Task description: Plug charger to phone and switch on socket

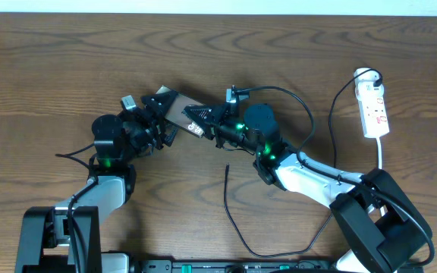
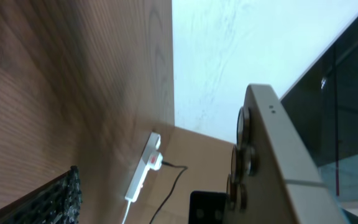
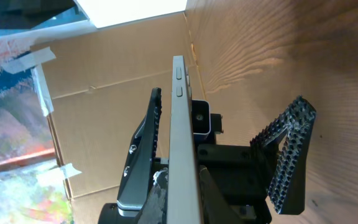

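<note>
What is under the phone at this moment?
The right gripper holds the phone off the table. The right wrist view shows a gap beneath it, with one finger of the open left gripper. Overhead, the phone covers that spot.

Wood-grain counter [image 1: 51, 68]. White socket strip [image 1: 374, 108] flat at far right w/ white cord [image 1: 381, 154] running nearward. Black charger cable [image 1: 228, 203] loose near centre, tip free, other end plugged into strip.

One phone [image 1: 178, 111], one charger [image 1: 226, 194], one socket [image 1: 374, 108]
</note>
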Tool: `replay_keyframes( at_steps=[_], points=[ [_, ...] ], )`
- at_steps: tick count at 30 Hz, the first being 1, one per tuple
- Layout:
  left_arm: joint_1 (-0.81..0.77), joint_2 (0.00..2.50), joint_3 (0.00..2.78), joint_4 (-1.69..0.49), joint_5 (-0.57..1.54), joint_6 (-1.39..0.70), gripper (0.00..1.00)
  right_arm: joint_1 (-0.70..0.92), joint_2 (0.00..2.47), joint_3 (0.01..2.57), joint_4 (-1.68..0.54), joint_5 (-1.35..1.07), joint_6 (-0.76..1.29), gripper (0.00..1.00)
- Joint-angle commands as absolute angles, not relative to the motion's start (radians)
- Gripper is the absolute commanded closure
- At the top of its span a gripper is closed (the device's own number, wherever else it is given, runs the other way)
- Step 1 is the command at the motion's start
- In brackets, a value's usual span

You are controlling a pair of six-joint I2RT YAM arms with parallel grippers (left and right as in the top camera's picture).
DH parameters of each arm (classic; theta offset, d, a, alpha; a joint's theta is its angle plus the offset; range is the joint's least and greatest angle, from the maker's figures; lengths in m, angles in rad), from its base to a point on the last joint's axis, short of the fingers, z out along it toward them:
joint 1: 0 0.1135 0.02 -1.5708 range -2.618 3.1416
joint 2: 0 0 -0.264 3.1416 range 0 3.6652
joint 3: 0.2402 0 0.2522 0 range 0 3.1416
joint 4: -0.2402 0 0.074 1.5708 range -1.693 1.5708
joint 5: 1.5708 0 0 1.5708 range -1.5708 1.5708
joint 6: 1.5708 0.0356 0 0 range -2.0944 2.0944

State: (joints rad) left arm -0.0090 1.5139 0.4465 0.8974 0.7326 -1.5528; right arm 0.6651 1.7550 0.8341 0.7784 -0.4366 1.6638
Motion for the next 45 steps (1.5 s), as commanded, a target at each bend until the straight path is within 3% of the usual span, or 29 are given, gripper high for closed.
replay_keyframes(
  at_steps=[1,16,24,31,41,45],
  points=[
    [-0.01,1.502,0.44,0.912,0.704,-1.578,0.09,0.677,1.747,0.847,0.787,-0.421,1.704,0.99],
    [-0.011,1.502,0.44,0.962,0.713,-1.584,0.13,0.696,1.747,0.847,0.699,-0.432,1.736,0.99],
    [-0.011,1.502,0.44,0.96,0.713,-1.584,0.38,0.696,1.747,0.847,0.699,-0.437,1.735,0.99],
    [-0.011,1.502,0.44,0.96,0.706,-1.584,0.52,0.702,1.747,0.847,0.699,-0.443,1.735,0.99],
    [-0.011,1.502,0.44,0.96,0.706,-1.583,0.91,0.716,1.747,0.847,0.699,-0.44,1.735,0.99],
    [-0.011,1.502,0.44,0.96,0.706,-1.579,0.93,0.725,1.747,0.847,0.699,-0.439,1.735,0.99]
  ],
)
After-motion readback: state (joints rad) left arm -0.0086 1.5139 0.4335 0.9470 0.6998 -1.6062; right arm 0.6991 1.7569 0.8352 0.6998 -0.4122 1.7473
